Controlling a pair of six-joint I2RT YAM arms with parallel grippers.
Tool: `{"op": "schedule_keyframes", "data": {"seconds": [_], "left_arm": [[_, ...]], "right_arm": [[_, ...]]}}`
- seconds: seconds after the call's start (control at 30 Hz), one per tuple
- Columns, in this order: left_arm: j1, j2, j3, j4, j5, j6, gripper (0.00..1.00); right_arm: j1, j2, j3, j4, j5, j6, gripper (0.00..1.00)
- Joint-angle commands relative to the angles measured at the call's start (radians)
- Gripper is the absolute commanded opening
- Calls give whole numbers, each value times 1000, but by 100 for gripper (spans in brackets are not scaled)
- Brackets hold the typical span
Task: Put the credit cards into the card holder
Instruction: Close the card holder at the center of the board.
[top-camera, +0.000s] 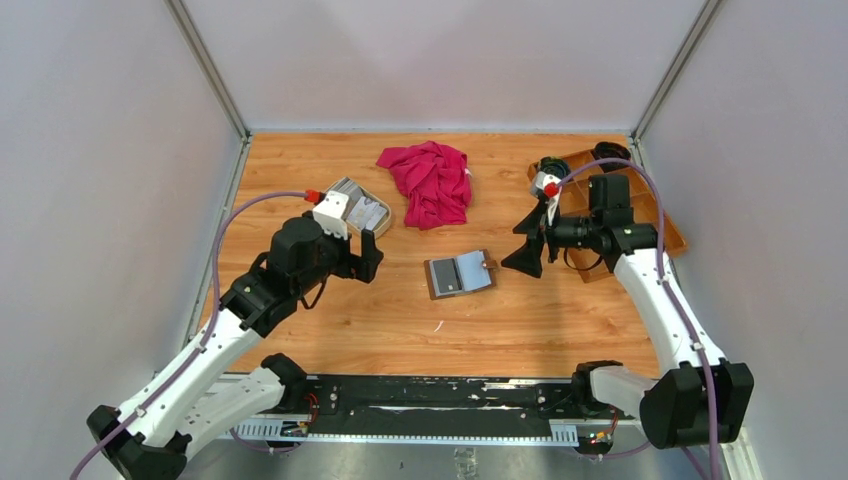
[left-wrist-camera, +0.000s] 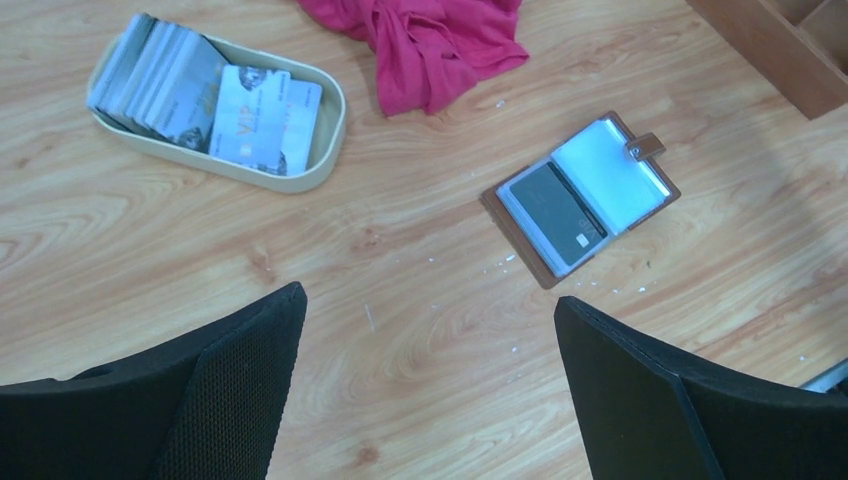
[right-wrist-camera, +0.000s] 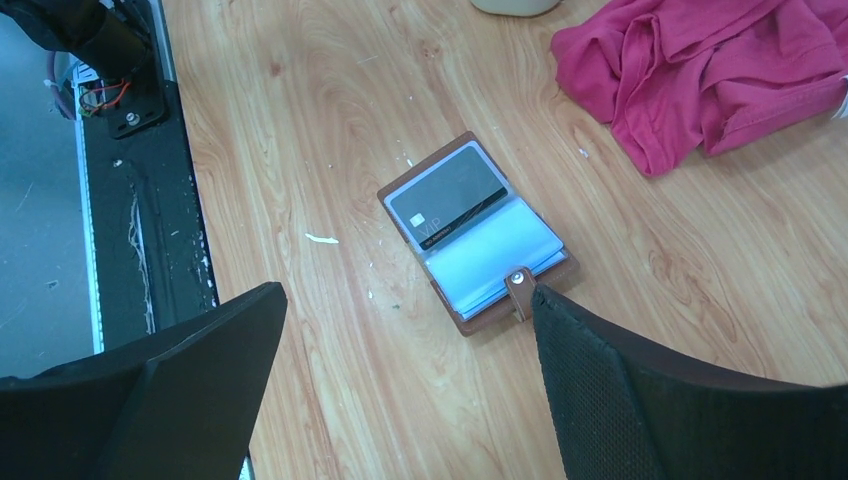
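On my left, the left gripper (left-wrist-camera: 430, 300) hangs above bare table with its fingers spread wide and nothing between them. Just beyond it I count one beige oval dish (left-wrist-camera: 250, 172) holding the loose credit cards (left-wrist-camera: 175, 85) — a packed row standing on edge at one end, too tight for me to count, with two white cards (left-wrist-camera: 265, 120) leaning against them. One crumpled pink cloth (left-wrist-camera: 430, 45) lies farther back, near the dish but apart from it. At mid-table sits the one card holder (left-wrist-camera: 612, 168), lying open and flat. A single dark card (left-wrist-camera: 555, 215) is in its left sleeve, the right sleeve is pale, and the snap tab (right-wrist-camera: 518, 285) sticks out at the right edge. The right gripper (right-wrist-camera: 407, 292) hovers just beside the holder's tab side, fingers equally wide, gripping nothing. Behind it I see one wooden compartment tray (top-camera: 674, 236) against the right wall — the arm covers much of it, and I can't identify the dark items inside.
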Motion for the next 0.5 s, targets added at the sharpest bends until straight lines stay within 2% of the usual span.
{"op": "schedule_keyframes", "data": {"seconds": [0.0,0.2,0.47], "left_arm": [[15,13,-45,48,84,-46,100],[18,-36,-198,209,227,-199,100],[22,-51,-348,416,290,-354,100]], "right_arm": [[-22,-1,-45,70,-34,-14,96],[-23,16,-70,75,-43,-41,96],[-23,25,-90,75,-17,-65,95]]}}
